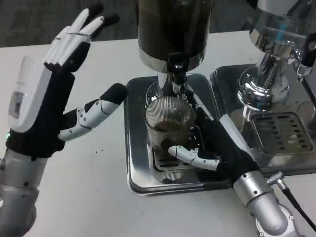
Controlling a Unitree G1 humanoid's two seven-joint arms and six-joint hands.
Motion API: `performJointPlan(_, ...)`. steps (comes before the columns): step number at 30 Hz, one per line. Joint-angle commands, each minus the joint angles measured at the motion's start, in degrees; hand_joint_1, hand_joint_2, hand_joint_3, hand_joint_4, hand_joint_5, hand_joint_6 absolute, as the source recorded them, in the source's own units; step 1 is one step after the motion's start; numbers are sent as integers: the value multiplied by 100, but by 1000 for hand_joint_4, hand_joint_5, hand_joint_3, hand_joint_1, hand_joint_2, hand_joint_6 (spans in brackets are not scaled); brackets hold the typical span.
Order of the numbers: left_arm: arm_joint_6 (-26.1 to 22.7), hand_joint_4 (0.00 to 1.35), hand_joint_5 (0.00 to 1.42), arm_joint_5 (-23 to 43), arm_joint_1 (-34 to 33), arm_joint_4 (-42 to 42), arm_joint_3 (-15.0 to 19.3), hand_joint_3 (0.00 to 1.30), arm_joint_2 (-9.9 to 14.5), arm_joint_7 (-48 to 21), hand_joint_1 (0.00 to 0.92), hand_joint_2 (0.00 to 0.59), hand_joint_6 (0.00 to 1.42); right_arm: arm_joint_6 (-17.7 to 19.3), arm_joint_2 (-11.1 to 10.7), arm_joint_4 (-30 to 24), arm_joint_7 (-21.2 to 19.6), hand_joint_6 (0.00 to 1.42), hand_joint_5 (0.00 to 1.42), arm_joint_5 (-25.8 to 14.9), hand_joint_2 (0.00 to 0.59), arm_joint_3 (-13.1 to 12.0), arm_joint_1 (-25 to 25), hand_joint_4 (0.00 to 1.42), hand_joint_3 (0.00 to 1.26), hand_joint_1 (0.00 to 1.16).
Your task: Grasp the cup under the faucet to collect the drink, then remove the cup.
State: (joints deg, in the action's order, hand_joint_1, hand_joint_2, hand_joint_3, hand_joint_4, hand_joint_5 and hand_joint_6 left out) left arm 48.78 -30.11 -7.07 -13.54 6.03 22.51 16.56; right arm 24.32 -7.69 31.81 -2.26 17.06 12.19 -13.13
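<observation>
Both hands matter: your right hand [210, 145] wraps the ribbed clear glass cup [170, 123] on the steel drip tray [136, 148] under the black faucet [177, 69], so hold it steady and upright, left hand [54, 94] spread wide, empty.

A cup [170, 123] stands at the centre of the frame on a drip tray [140, 182], directly beneath the faucet [177, 66] of a dispenser [173, 29] at top centre. The right hand [212, 143] wraps around the cup from the lower right. The left hand [59, 98] is raised at the left, apart from the tray. A second dispenser [271, 74] and its tray [281, 131] sit at the upper right.
</observation>
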Motion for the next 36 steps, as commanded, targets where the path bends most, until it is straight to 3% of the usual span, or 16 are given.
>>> performJointPlan(1,-150,9,165,-72,288,-255,130,206,172,195,0,212,110,196,65,172,-104,98,0,8,209,-8,-106,0,0,656)
performJointPlan(10,-389,0,132,-370,695,-799,175,115,292,780,0,223,77,282,155,449,-333,106,0,54,209,-32,-231,0,0,655)
performJointPlan(25,-630,0,117,-541,732,-1719,-592,115,385,892,0,222,72,579,341,850,-693,126,0,27,202,-127,-395,0,0,667)
performJointPlan(36,-672,0,126,-418,824,-1689,-763,133,427,863,0,223,71,647,364,994,-347,159,0,-97,179,-49,-420,0,0,717)
